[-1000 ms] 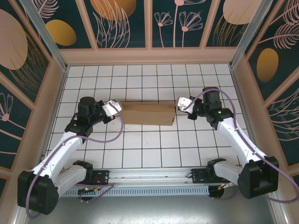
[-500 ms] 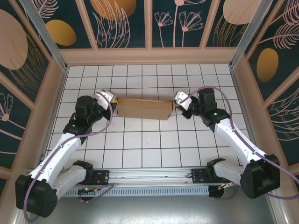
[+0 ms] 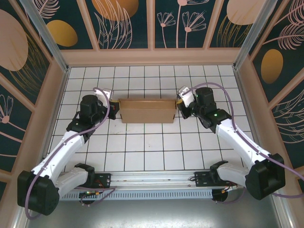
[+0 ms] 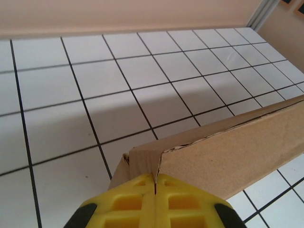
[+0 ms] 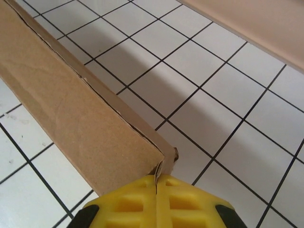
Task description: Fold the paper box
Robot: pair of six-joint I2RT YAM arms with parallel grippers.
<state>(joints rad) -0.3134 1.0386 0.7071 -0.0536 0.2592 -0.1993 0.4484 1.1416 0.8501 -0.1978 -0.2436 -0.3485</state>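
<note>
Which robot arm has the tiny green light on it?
The right arm, the one at the box's right end. A green dot glows on its dark wrist part; the left arm's same part looks plain black.

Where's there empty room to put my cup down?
Free: the tiled floor between the paper box and the back wall, and the wider stretch between box and arm bases. Crowded: both box ends, where left gripper and right gripper pinch it.

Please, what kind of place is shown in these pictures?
Probably a robot test cell: a white table with a black grid, enclosing walls of dark teal panels painted with plants, and two white robot arms bolted at the near edge, holding a plain brown cardboard box.
</note>
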